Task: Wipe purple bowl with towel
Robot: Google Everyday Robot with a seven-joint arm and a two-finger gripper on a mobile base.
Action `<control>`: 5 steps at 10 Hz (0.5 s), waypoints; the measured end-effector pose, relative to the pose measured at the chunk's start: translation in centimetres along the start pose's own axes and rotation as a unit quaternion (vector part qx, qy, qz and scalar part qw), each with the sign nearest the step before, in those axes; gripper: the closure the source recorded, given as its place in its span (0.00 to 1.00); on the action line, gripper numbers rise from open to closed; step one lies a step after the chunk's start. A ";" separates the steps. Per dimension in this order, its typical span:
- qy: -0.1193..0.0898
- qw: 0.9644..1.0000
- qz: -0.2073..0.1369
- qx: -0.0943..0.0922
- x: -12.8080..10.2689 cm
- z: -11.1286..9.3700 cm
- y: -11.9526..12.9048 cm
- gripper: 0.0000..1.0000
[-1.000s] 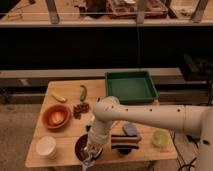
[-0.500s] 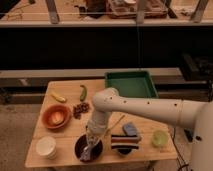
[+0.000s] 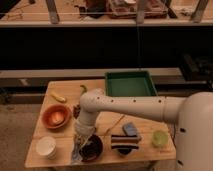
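The purple bowl (image 3: 93, 149), very dark and round, sits near the table's front edge. My gripper (image 3: 81, 138) points down at the bowl's left rim, at the end of the white arm that reaches in from the right. It is shut on the towel (image 3: 77, 151), a pale limp cloth that hangs down over the bowl's left edge. The gripper and the towel hide the left part of the bowl.
On the wooden table (image 3: 107, 122) are an orange bowl (image 3: 55, 116) and a white cup (image 3: 46, 146) on the left. A folded striped dark cloth (image 3: 124, 143), a blue block (image 3: 130, 129) and a green cup (image 3: 159, 137) are on the right. A green tray (image 3: 131, 84) stands at the back.
My gripper and the towel have moved left, from over the middle of the purple bowl to its left rim.
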 end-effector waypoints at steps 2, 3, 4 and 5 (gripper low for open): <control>-0.015 1.000 -0.006 -0.001 -1.6 0.4 1.4 1.00; -0.023 1.000 -0.003 -0.003 -2.1 0.8 2.9 1.00; -0.030 1.000 0.004 0.000 -2.1 0.8 4.0 1.00; -0.034 0.999 0.012 0.000 -1.9 0.6 5.2 1.00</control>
